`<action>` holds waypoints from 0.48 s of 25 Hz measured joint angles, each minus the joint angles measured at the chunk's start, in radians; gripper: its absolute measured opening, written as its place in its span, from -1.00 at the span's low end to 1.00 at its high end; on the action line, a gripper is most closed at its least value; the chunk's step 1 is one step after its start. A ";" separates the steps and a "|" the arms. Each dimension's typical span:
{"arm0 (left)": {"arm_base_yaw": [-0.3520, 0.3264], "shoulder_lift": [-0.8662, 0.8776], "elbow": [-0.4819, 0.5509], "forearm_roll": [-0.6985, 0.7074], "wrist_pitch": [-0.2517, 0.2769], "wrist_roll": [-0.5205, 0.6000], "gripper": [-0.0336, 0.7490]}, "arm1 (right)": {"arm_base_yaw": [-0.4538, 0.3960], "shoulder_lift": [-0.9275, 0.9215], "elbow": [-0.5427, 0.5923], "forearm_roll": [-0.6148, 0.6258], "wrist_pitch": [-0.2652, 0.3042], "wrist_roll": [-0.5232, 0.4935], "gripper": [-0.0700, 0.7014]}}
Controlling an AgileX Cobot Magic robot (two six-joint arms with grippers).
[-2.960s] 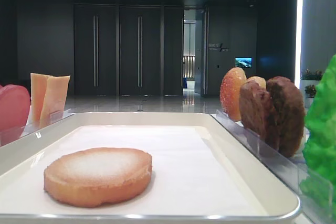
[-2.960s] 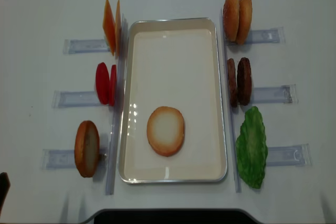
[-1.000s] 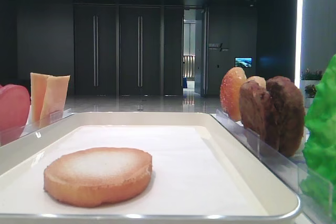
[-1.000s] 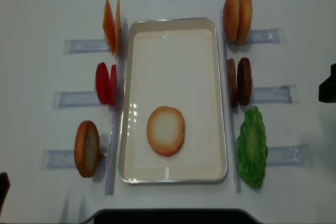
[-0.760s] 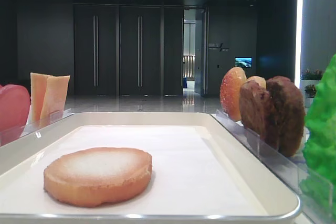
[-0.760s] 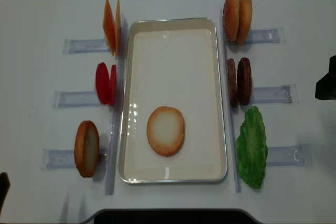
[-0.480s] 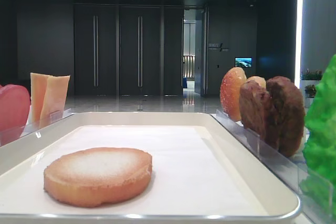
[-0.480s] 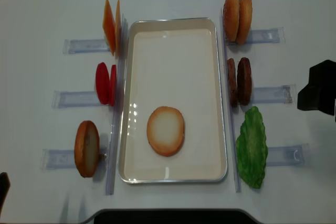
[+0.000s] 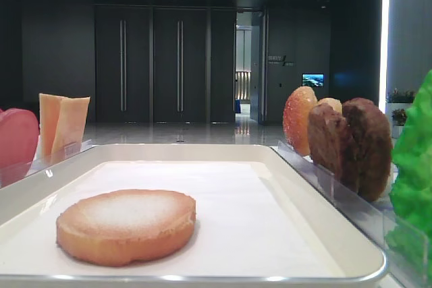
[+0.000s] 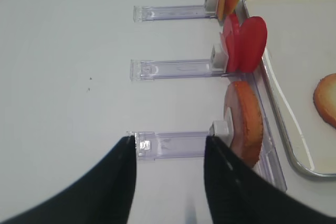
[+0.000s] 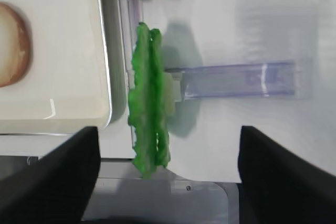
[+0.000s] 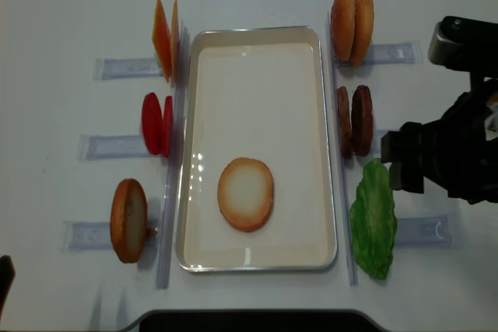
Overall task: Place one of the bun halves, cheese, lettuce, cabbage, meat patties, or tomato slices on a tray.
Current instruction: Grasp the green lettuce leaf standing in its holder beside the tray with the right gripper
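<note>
One bun half (image 12: 245,193) lies flat on the white tray (image 12: 257,99). Another bun half (image 12: 128,219) stands in a holder at the left. Tomato slices (image 12: 156,124) and cheese (image 12: 165,40) stand behind it. On the right stand two bun halves (image 12: 352,26), meat patties (image 12: 354,120) and the lettuce (image 12: 373,219). Cabbage is out of view. My right gripper (image 12: 395,162) hovers open just right of the lettuce (image 11: 149,108), its fingers (image 11: 63,171) spread wide. My left gripper (image 10: 169,140) is open over the near-left holder, empty.
Clear acrylic holders (image 12: 424,231) stick out sideways from both long sides of the tray. The right arm (image 12: 459,153) covers the holder beside the patties. The table's front edge (image 12: 249,318) is close below the tray.
The right arm came in from the right edge and moved left, up to the lettuce. The food, the tray and the left gripper have not moved.
</note>
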 joint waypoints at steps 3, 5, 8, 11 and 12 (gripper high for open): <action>0.000 0.000 0.000 0.000 0.000 0.000 -0.08 | 0.014 0.057 0.000 0.005 -0.033 0.007 0.52; 0.000 0.000 0.000 0.000 0.000 0.000 -0.08 | 0.015 0.088 0.000 0.005 -0.047 0.007 0.52; 0.000 0.000 0.000 0.000 0.000 0.000 -0.08 | 0.015 0.121 0.000 0.005 -0.070 0.007 0.52; 0.000 0.000 0.000 0.000 0.000 0.000 -0.08 | 0.015 0.152 0.000 0.006 -0.077 0.007 0.52; 0.000 0.000 0.000 0.000 0.000 0.000 -0.08 | 0.015 0.162 0.000 0.006 -0.077 0.007 0.52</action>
